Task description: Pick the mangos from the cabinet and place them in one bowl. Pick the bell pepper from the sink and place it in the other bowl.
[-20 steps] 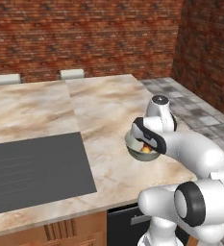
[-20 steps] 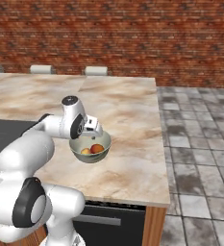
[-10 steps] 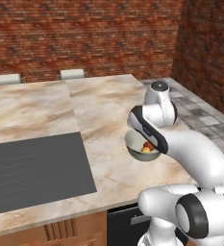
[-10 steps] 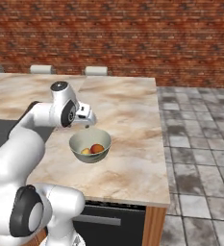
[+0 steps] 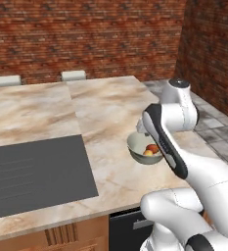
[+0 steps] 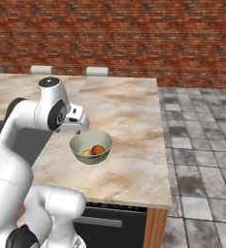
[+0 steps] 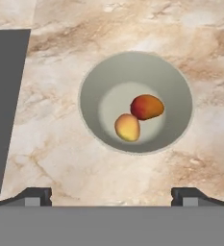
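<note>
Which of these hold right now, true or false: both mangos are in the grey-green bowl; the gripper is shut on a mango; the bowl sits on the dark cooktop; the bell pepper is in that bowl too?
1. Both mangos lie in the grey-green bowl. True.
2. The gripper is shut on a mango. False: it is open and empty, above the bowl.
3. The bowl sits on the dark cooktop. False: it stands on the marble counter, apart from the cooktop.
4. The bell pepper is in that bowl too. False: the bowl holds just the two mangos.
</note>
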Robot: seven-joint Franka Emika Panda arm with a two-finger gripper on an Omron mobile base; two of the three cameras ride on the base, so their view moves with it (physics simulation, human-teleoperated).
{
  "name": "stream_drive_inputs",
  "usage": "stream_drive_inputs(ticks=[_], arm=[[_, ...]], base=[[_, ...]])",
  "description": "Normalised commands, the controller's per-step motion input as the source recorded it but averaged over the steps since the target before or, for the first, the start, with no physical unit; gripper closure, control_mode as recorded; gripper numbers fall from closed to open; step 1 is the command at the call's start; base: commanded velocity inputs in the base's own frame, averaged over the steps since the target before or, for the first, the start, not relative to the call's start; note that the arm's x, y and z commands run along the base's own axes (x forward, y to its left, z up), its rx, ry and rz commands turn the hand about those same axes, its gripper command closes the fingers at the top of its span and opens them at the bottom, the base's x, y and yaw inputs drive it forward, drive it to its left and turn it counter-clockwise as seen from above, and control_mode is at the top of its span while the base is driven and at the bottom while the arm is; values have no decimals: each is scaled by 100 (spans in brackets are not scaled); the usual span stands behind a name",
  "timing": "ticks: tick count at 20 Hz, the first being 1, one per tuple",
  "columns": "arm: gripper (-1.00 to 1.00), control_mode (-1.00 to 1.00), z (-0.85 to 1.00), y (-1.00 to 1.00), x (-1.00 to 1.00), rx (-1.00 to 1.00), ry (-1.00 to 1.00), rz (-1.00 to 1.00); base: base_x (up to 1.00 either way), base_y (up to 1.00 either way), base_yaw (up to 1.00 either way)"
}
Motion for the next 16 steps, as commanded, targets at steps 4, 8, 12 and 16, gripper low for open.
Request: stream_drive_inputs(ticks=[4,8,12,16], arm=[[-100,-100,-9,1,-99,0,1,1],[-100,-100,-6,12,-51,0,4,-1],[-100,-100,-2,3,-2,0,0,0],[-100,-100,-1,0,0,0,0,0]], base=[[0,0,0],[0,0,0],[0,0,0],[0,0,0]])
